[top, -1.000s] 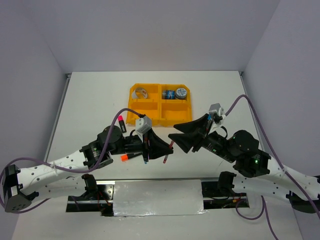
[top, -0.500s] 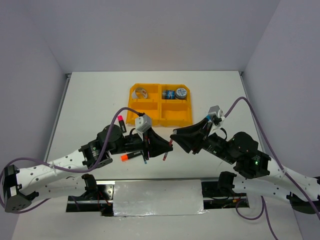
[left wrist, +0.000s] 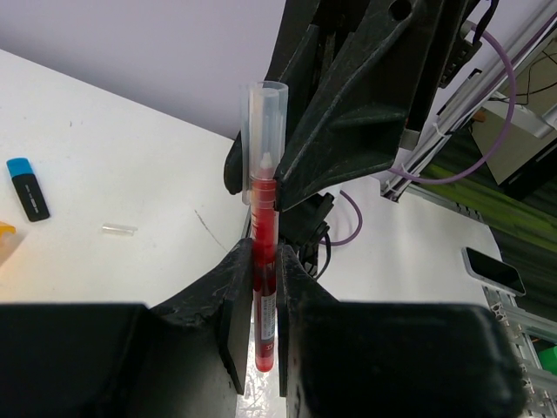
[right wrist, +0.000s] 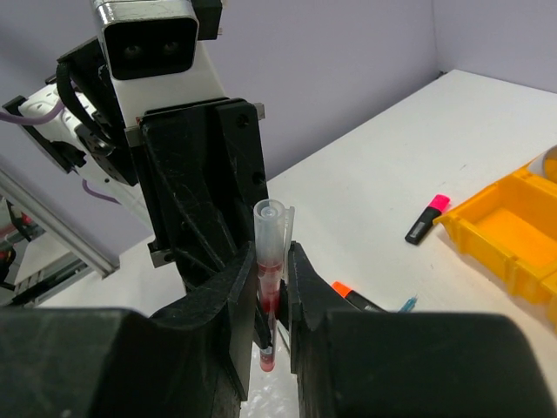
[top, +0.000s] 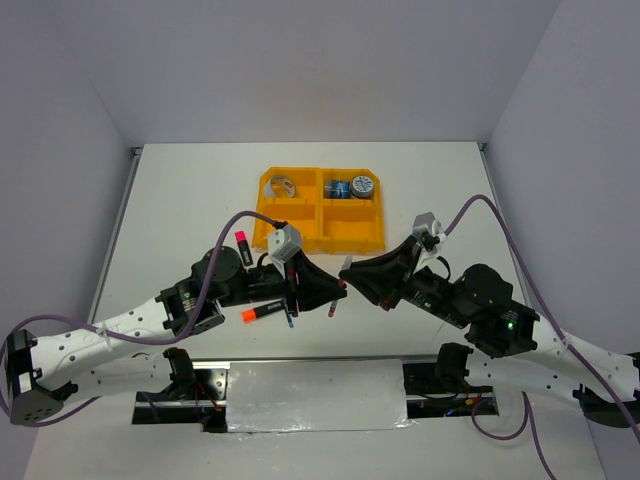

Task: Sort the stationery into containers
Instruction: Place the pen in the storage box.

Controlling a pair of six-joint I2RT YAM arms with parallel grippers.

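A thin red pen [left wrist: 264,218] with a clear cap [right wrist: 270,225] is held in the air between both grippers. My left gripper [left wrist: 265,261] is shut on its red barrel. My right gripper [right wrist: 271,261] faces it with its jaws closed on the capped end. In the top view the pen [top: 338,297] is in front of the orange tray [top: 300,236], between the left gripper [top: 326,296] and the right gripper [top: 349,273]. The tray holds a silvery ring [top: 283,185] and tape rolls [top: 350,187] in its far compartments.
A pink-capped marker [top: 241,240] lies left of the tray. An orange-capped marker [top: 258,313] and a thin blue pen [top: 291,318] lie under the left arm. A blue-capped marker [left wrist: 26,187] and a small clear cap [left wrist: 118,229] lie on the table.
My right gripper has moved a little left and down onto the pen's capped end. My left gripper has kept its hold on the pen and shifted slightly.
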